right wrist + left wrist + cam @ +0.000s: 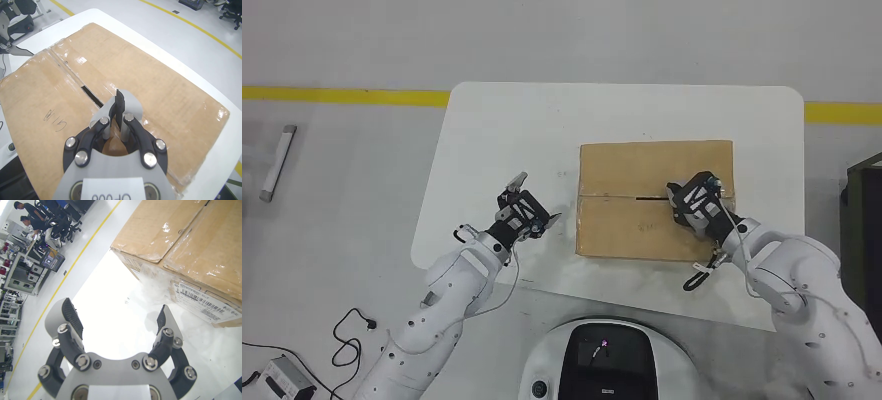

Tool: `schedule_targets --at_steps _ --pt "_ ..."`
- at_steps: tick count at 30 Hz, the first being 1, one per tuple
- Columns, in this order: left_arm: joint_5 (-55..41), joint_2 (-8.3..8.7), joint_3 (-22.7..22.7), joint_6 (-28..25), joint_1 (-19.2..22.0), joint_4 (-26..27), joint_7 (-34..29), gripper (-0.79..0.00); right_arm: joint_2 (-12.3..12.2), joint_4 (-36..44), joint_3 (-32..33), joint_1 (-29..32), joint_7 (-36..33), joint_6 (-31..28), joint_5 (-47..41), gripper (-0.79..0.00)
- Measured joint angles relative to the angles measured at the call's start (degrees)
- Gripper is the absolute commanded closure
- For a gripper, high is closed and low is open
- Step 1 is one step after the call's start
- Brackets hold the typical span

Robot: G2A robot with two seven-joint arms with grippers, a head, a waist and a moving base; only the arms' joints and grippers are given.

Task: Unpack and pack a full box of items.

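Top view: taped box (655, 170) on white table (502, 130).
Right gripper (676, 197) closed, empty, at the seam slit; left gripper (535, 198) wide open, empty, alongside.

My rig, as I see it: white glossy left arm (457, 288) and right arm (792, 272) with rounded shells; left gripper (115, 306) and right gripper (119, 98) alike, silver plates (115, 374), black linkages (88, 136), bright round-headed screws (150, 159), ribbed black rubber pads (72, 317), a white printed label (112, 187) at the right gripper's base.

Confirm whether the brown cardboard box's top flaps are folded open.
No: the flaps of the brown cardboard box lie flat, with only a short dark slit in the taped seam.
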State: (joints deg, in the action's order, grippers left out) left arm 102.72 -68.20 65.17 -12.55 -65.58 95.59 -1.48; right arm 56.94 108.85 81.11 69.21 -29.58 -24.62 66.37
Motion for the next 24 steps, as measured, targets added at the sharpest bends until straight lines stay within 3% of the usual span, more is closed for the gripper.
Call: schedule_targets --at_steps 11,18,24 --pt "-1.35 -1.29 -4.07 -0.77 3.65 -7.67 4.69 -0.785 0.07 -0.19 -0.15 -0.38 -0.44 -0.05 0.04 0.0" --pt "-1.89 -2.73 -7.29 1.88 7.91 -14.0 8.48 -0.785 0.12 -0.26 -0.26 -0.59 -0.62 -0.02 0.18 0.0" --pt "-5.82 -4.0 -8.09 5.65 10.11 -16.49 9.43 -0.785 0.15 -0.34 -0.4 -0.71 -0.8 -0.18 0.44 0.0"
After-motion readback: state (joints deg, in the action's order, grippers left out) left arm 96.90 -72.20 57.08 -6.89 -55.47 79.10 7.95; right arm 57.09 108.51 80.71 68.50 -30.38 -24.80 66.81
